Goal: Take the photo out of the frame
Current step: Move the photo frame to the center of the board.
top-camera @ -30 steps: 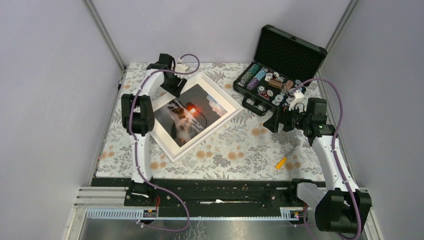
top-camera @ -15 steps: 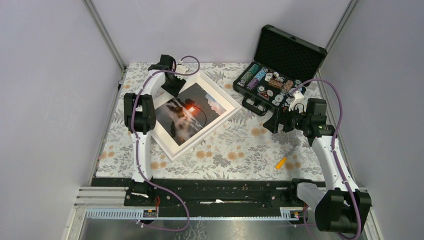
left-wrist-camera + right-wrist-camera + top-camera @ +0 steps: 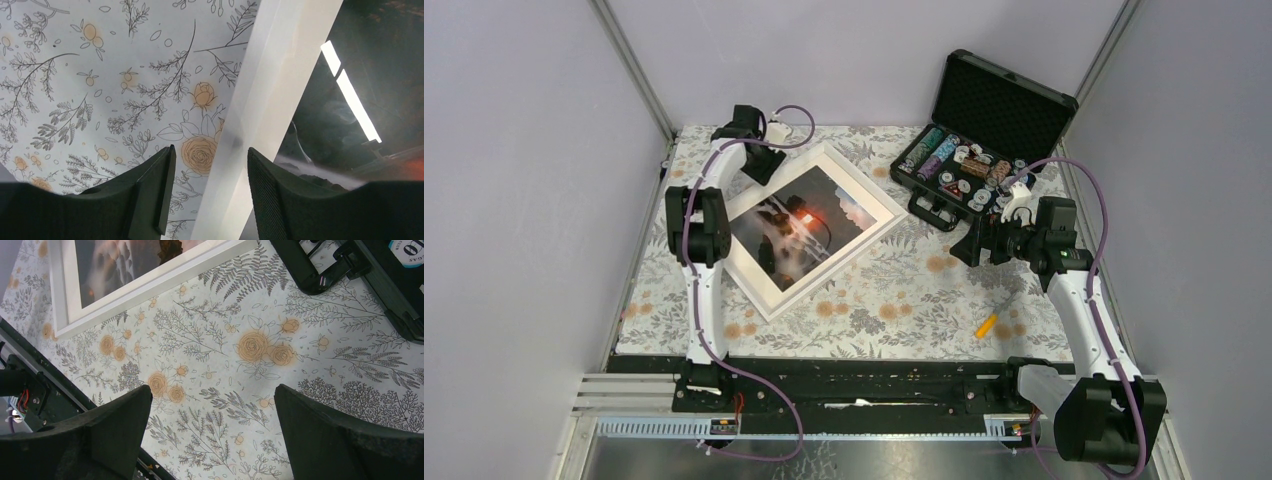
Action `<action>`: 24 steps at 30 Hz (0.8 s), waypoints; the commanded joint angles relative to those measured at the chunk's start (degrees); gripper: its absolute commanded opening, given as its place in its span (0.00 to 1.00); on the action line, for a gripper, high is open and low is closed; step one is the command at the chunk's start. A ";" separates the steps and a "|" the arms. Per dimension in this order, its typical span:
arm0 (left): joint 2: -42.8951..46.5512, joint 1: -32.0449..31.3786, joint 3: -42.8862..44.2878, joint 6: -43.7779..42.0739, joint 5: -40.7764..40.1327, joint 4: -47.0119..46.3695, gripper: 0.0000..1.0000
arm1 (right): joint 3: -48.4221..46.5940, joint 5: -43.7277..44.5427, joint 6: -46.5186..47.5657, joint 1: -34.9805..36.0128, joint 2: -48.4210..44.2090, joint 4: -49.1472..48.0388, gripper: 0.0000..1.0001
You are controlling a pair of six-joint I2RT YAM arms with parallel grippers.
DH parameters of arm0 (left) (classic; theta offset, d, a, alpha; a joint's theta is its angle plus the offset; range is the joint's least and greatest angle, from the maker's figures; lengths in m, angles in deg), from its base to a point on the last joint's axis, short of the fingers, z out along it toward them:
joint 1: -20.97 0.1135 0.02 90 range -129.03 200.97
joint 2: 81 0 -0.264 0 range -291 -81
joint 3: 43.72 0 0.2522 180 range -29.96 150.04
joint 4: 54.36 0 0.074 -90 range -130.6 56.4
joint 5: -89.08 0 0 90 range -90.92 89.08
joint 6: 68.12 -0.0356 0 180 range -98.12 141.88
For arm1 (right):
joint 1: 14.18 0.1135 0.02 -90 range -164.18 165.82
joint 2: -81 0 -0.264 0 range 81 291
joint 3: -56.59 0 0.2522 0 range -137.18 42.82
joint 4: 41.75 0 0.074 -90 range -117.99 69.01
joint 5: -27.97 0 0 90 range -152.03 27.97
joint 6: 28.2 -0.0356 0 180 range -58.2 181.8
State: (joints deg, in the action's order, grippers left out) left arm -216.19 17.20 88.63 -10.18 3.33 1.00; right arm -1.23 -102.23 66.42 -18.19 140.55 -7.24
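Inspection starts at the counter's 10 o'clock, where the frame lies flat and face up, skewed to the counter edges. The photo sits inside it, and ceiling lights reflect off its face. The left gripper is at the frame's far-left edge, about 11 o'clock. Its jaws are released and straddle the white border, one finger over the floral cloth and the other over the picture side. Contact with the border cannot be confirmed. Assessed step: securing that edge so the frame can be raised and turned to expose its back. Recommendation: close on the white border only, squarely across its width and with the inner pad off the picture face. Then lift slowly and let the opposite edge pivot on the counter rather than slide. At 1 o'clock an open black case stands with its foam-lined lid raised. Its tray holds rows of poker chips in mixed colours, and no count is legible. The case sits near the frame's right corner without touching it, so any swing should stay clear of it. At 3 o'clock the right gripper hovers over bare cloth with its jaws spread wide and empty. A small orange object lies at 4 o'clock.
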 commanded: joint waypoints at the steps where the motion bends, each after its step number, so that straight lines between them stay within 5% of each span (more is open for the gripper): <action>1: -1.90 0.27 2.88 -0.98 2.73 -0.81 0.57 | -0.16 -1.21 0.21 0.23 0.13 -0.36 1.00; 7: -3.17 1.73 2.66 1.16 6.24 0.64 0.47 | 0.26 -0.93 0.42 0.23 -0.14 -0.38 1.00; 14: -0.13 5.60 -3.03 2.46 8.90 1.59 0.20 | 0.20 -1.10 0.43 0.23 -0.13 -0.45 0.99; 19: 7.73 8.65 -15.49 6.17 10.89 -0.56 0.00 | 0.28 -1.33 0.50 0.23 -0.23 -0.44 1.00; 24: 16.83 11.31 -32.09 12.70 11.05 -5.17 0.00 | -0.03 -2.09 0.32 0.23 0.42 -0.45 1.00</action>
State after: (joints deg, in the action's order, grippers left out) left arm -204.94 26.52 65.66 -4.06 14.95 -6.87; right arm -0.92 -102.26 66.44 -18.19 140.74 -7.24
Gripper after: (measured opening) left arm 0.324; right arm 0.994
